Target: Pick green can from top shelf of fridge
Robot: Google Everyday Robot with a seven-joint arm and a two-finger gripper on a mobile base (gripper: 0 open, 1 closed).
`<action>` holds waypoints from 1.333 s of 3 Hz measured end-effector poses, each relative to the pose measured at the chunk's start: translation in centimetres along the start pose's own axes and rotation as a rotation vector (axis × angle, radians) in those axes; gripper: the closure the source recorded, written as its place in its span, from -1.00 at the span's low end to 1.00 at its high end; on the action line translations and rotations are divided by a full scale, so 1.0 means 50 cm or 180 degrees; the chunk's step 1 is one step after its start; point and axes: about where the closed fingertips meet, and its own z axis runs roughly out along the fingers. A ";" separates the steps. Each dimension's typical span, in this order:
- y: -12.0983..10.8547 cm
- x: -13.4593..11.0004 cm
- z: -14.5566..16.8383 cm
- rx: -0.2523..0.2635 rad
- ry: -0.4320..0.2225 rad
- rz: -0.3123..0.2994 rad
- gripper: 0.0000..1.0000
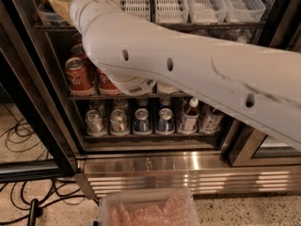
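My white arm [188, 65] reaches across the view into the fridge [188, 173], up to the left end of the top shelf [225, 26]. My gripper [60, 4] shows only as a tan tip at the top left, beside a clear bin on that shelf. The green can is hidden behind the arm or out of view. White slotted bins [202, 4] line the top shelf to the right of the arm.
Red Coca-Cola cans [77, 74] stand on the middle rack under my wrist. Silver and blue cans [141, 121] and bottles of dark drink fill the bottom rack. A black door frame [28, 79] stands left. A clear plastic tub [150, 211] and cables [19, 206] lie on the floor.
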 end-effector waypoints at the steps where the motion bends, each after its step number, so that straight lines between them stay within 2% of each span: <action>1: -0.007 -0.002 0.010 0.0089 0.0027 -0.0036 -0.52; 3: -0.052 0.011 0.020 0.0344 0.0077 -0.0074 -0.50; 4: -0.063 0.014 0.020 0.0395 0.0079 -0.0076 -0.46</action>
